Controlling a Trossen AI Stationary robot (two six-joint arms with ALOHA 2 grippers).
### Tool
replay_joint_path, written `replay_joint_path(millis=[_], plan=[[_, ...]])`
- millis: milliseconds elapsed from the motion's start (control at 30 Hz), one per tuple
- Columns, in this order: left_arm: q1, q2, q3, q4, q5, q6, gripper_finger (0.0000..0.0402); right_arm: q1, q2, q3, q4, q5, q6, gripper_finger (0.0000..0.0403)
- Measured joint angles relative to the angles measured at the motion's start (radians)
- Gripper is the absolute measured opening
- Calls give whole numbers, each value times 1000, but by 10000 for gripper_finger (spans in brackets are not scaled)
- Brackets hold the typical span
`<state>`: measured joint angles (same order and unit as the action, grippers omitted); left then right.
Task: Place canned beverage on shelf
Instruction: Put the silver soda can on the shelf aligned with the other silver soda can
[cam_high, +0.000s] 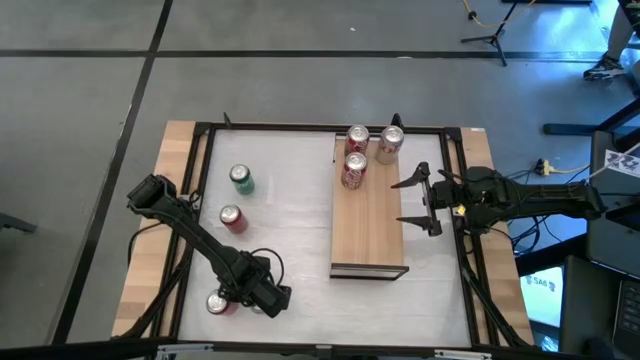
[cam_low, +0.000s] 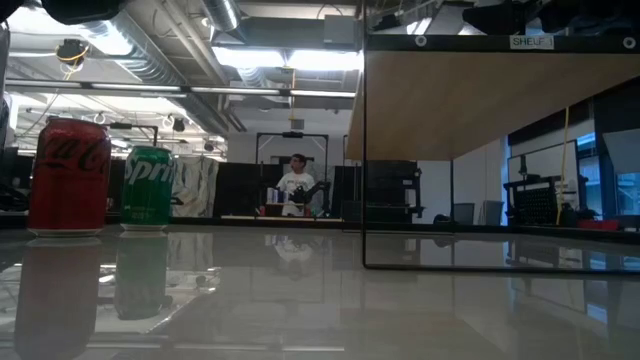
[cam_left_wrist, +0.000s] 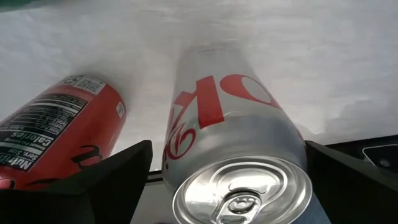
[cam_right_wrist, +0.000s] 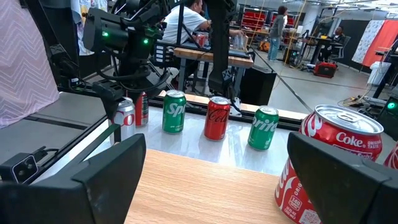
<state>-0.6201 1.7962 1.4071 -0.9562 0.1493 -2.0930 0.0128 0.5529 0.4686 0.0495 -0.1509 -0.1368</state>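
Now the left gripper (cam_high: 240, 297), at the lower left, is spread wide around a silver Diet Coke can (cam_left_wrist: 233, 149). Right gripper (cam_high: 418, 201) gapes open beside the shelf (cam_high: 368, 225), mid-frame.

Grey floor (cam_high: 90, 90) with dark seams; ceiling strip lights (cam_low: 285, 58); black stands.

Readable brands and labels on the cans and frame

"Coke" stands on the red can (cam_right_wrist: 323, 163) on the board; "Sprite" on two green cans (cam_right_wrist: 174, 111) (cam_right_wrist: 263, 128); "Calories" and "Nutrition" on the red can's panel (cam_left_wrist: 53, 134); a white "SHELF" tag (cam_low: 531, 42) sits on the dark frame.
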Motion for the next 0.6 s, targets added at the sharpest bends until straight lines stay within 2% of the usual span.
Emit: replay_joint_path(millis=[167, 600], plan=[[0, 0, 0, 0, -5, 0, 384, 0, 0, 0, 0, 0, 0, 386], [0, -1, 0, 0, -10, -2, 302, 0, 0, 0, 0, 0, 0, 386]])
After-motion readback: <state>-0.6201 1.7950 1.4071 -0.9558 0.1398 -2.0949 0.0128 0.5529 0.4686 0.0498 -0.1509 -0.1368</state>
